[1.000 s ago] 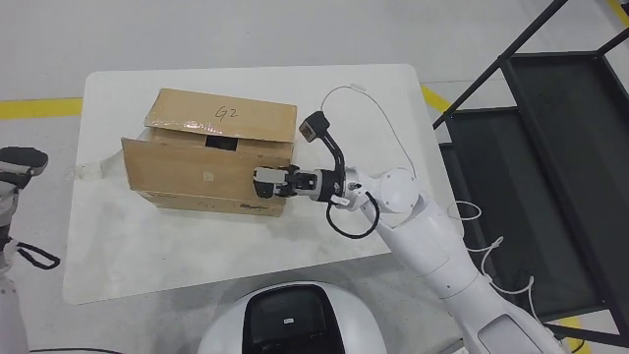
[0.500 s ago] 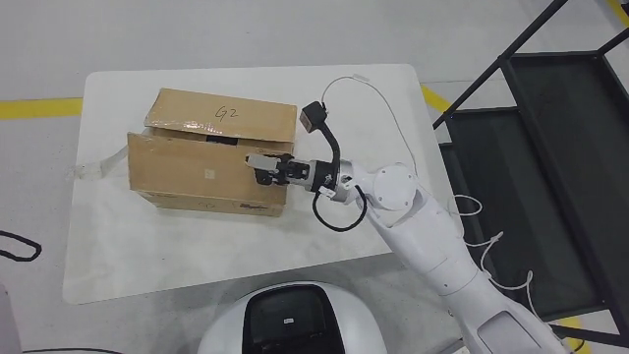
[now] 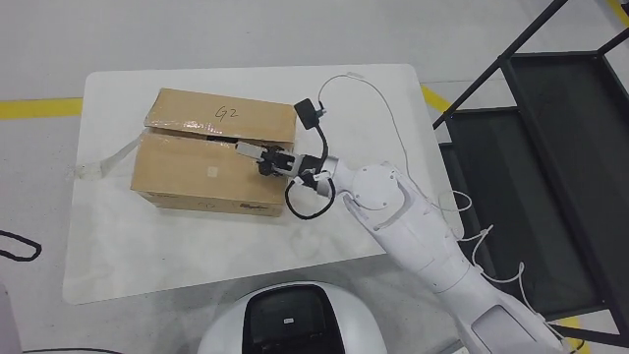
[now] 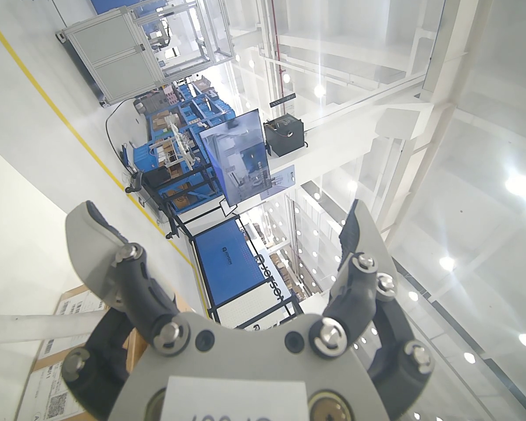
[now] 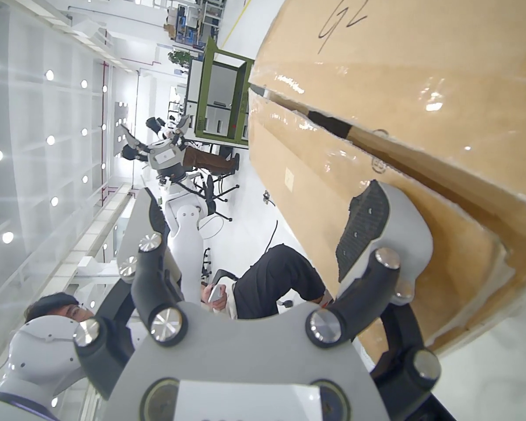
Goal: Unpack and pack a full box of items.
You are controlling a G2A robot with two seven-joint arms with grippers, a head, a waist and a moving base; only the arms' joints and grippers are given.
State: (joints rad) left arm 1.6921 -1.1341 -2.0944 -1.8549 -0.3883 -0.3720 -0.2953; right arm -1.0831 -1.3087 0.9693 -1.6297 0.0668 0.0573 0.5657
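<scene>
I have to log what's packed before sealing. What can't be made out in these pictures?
Contents of the box: top view, the flaps cover them; in the right wrist view the gap is only dark.
Labels on the box: left wrist view, cut by the edge and behind the left gripper.
Whether the right gripper touches a flap: right wrist view, its finger hides the contact.

white table (image 3: 147,256), cardboard box (image 3: 192,175) on it
</scene>
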